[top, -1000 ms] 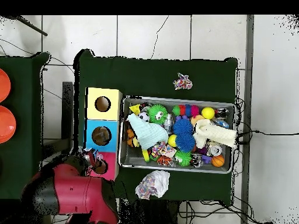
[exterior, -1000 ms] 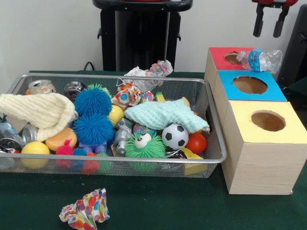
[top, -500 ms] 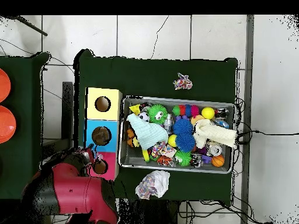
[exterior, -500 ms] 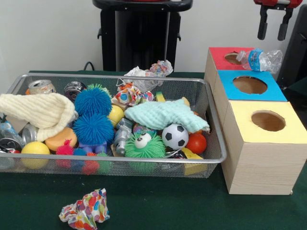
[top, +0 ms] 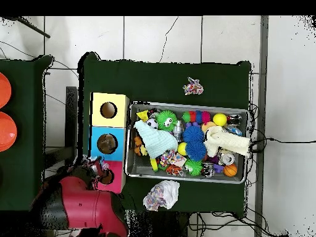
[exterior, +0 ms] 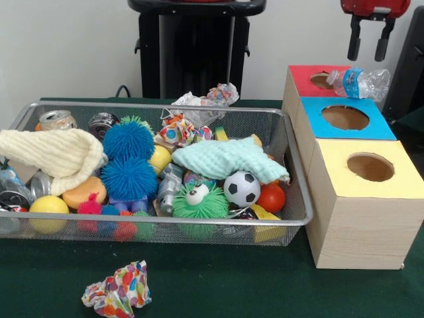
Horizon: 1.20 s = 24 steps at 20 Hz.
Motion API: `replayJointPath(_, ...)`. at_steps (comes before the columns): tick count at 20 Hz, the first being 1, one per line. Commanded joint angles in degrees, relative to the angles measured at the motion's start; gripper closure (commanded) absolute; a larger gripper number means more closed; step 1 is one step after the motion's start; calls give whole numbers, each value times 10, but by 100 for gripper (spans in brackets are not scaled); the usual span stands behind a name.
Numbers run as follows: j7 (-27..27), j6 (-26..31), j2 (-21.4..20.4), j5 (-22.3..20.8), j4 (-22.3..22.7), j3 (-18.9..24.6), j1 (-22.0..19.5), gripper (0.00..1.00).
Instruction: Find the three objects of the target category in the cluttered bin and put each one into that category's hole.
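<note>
A crushed clear bottle with a blue label (exterior: 360, 83) lies on its side on the red-topped box (exterior: 302, 78). It rests at the right edge of that box's round hole (exterior: 321, 81), not inside it. My gripper (exterior: 368, 52) hangs above the bottle, open and empty, apart from it. The wire mesh bin (exterior: 165, 106) is full of toys and cloths. A clear plastic piece with blue (exterior: 9, 179) shows at the bin's left end under the cream cloth. In the overhead view the red arm (top: 77, 203) covers the gripper beside the red-topped box (top: 115, 178) and the bin (top: 188, 104).
The blue-topped box (exterior: 344, 118) and the yellow-topped box (exterior: 368, 167) stand in front of the red one. The bin holds blue spiky balls (exterior: 128, 159), a soccer ball (exterior: 242, 188), a mint cloth (exterior: 225, 159) and cans (exterior: 56, 120). Crumpled paper (exterior: 118, 289) lies on the green table.
The gripper came down a little; it stays open. The bottle on the red-topped box has not moved.
</note>
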Motion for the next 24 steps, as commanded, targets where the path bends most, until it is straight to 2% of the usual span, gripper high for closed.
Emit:
replayJointPath(1, 123, -26, -1, -3, 51, 60, -28, 0)
replayJointPath(7, 123, -18, -14, -5, 58, 54, -23, 0)
replayJointPath(16, 124, 3, -7, -2, 40, 41, -13, 0)
replayJointPath(20, 127, 40, -27, 1, 37, 28, -3, 0)
replayJointPath(24, 132, 42, -37, 0, 49, 20, 8, 0)
